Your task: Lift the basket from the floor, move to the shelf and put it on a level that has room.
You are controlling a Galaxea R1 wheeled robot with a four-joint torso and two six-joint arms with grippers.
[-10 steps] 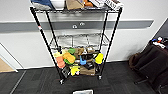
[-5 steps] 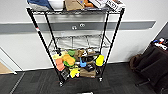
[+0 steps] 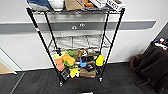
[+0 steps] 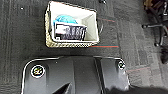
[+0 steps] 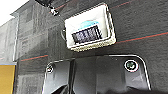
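Sitting on the floor (image 4: pixel 22 30), the basket (image 4: pixel 72 25) holds a blue item and a dark box; the shelf (image 3: pixel 75 42) stands ahead — its middle level (image 3: pixel 77 42) bare; either end effector's state — cannot tell.

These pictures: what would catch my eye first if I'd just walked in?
A tall black wire shelf against the white wall, its bottom tier heaped with bright yellow and orange clutter and its middle tier bare. On the dark carpet sits a small wicker basket with a white lining, a few items inside.
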